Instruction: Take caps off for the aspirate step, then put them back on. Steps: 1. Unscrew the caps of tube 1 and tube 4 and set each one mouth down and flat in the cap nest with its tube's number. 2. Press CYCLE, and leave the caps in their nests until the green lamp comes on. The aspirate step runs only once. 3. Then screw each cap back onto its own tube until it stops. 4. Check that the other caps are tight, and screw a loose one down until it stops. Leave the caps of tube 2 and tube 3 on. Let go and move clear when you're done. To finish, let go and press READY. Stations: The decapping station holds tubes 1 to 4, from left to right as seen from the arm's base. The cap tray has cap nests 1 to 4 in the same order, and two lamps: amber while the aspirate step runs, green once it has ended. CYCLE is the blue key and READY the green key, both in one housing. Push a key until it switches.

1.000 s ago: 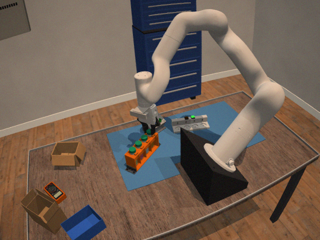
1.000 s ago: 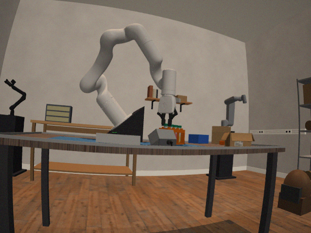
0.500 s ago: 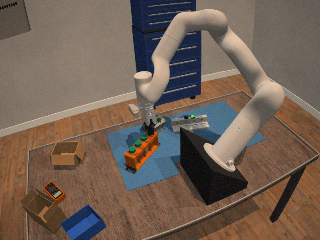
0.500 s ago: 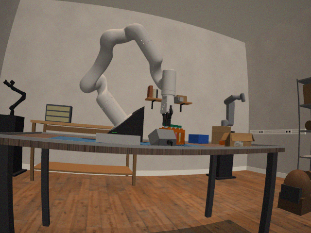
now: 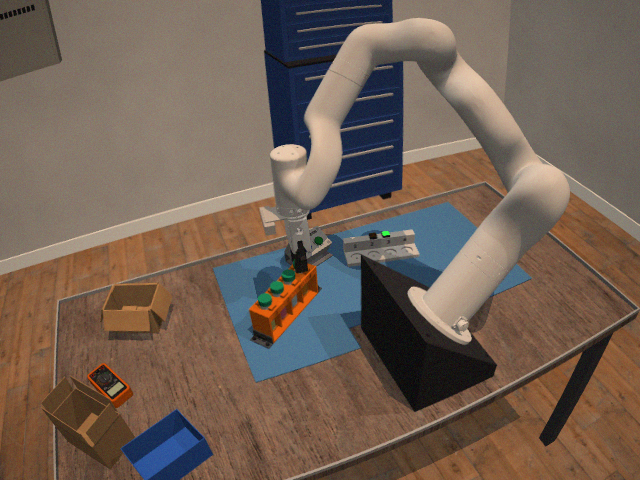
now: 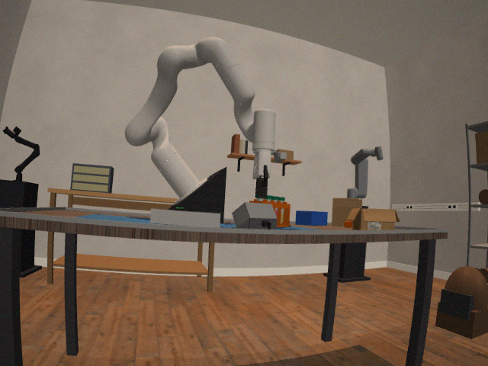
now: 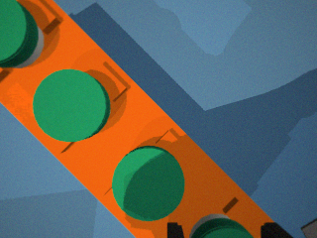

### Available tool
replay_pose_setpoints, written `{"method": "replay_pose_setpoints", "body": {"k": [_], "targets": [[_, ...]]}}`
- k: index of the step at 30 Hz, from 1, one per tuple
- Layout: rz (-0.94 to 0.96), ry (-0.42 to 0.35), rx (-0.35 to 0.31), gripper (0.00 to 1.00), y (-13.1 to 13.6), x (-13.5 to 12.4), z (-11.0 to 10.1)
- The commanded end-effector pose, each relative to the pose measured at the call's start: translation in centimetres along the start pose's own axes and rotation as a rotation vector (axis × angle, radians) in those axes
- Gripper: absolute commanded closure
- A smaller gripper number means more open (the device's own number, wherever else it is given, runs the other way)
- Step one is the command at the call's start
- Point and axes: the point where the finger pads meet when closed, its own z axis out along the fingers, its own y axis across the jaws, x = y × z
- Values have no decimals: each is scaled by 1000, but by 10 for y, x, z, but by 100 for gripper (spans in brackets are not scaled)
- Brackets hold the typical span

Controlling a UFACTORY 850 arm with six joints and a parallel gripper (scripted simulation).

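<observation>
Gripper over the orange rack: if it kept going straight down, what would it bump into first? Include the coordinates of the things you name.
Probably the top of the orange rack [image 5: 261, 322] [image 6: 287, 214] [image 7: 110, 149]: the gripper [image 5: 301, 269] [image 6: 261, 196] [image 7: 224, 231] points down, fingertips either side of the end green cap [image 7: 223, 234]. How far below is unclear.

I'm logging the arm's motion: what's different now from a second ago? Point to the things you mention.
The gripper [image 5: 300, 269] [image 6: 261, 196] [image 7: 223, 230] has turned about its upright axis over the far-end cap [image 7: 223, 232], from broad side to narrow side in the top and exterior views. Whether it has gripped or released that cap can't be told. The rack [image 5: 262, 320] [image 6: 287, 208] [image 7: 99, 164] and lit green lamp [image 5: 385, 234] stayed as they were.
</observation>
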Motion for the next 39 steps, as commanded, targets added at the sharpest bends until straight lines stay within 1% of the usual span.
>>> {"method": "replay_pose_setpoints", "body": {"k": [1, 4, 7, 10, 13, 14, 15, 16, 18, 19, 20, 21, 23, 24, 25, 27, 29, 30, 31, 32, 34, 39], "targets": [[1, 2, -2, 54, 1, 1, -1], [1, 2, -2, 54, 1, 1, -1], [-249, 2, -3, 54, 1, 1, -2], [-249, 2, -3, 54, 1, 1, -2], [-499, 1, -3, 54, 1, 1, -2], [-499, 1, -3, 54, 1, 1, -2], [-569, 1, -4, 54, 1, 1, -2], [-582, 1, -3, 54, 1, 1, -2], [-730, 1, -5, 54, 1, 1, -2], [-749, 1, -3, 54, 1, 1, -2], [-831, 1, -3, 54, 1, 1, -2], [-832, 1, -3, 54, 1, 1, -2], [-986, 1, -5, 54, 1, 1, -2], [-999, 1, -3, 54, 1, 1, -2], [-1082, 0, -3, 54, 1, 1, -2], [-1082, 0, -3, 54, 1, 1, -2], [-1249, 0, -3, 54, 1, 1, -2], [-1249, 0, -3, 54, 1, 1, -2], [-1332, 0, -3, 54, 1, 1, -2], [-1332, 0, -3, 54, 1, 1, -2], [-1476, 0, -3, 54, 1, 1, -2], [-1476, 0, -3, 54, 1, 1, -2]]}}
